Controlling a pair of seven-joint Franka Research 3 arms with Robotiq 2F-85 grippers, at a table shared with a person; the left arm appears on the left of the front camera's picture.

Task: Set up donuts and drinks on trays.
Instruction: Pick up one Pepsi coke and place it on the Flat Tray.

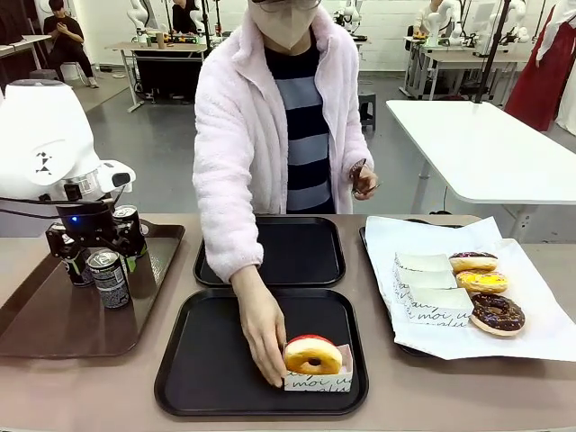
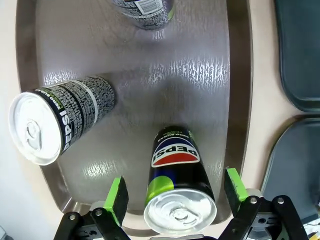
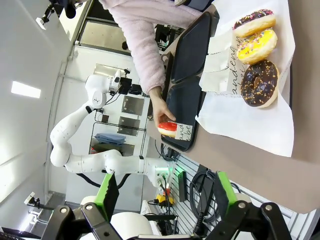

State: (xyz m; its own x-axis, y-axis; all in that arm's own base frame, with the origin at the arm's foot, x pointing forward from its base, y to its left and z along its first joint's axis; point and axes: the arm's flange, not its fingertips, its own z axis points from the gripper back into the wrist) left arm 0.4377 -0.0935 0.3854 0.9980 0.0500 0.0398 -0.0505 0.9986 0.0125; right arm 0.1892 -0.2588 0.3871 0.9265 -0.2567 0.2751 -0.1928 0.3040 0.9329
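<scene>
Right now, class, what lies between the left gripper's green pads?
A Pepsi can, upright on the brown tray, gaps either side; the left wrist view shows it.

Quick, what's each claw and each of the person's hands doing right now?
Left gripper: open, astride a can.
Right gripper: open, empty.
Person's right hand: touching a donut on a black tray.
Person's left hand: holds something small, unidentifiable.
</scene>
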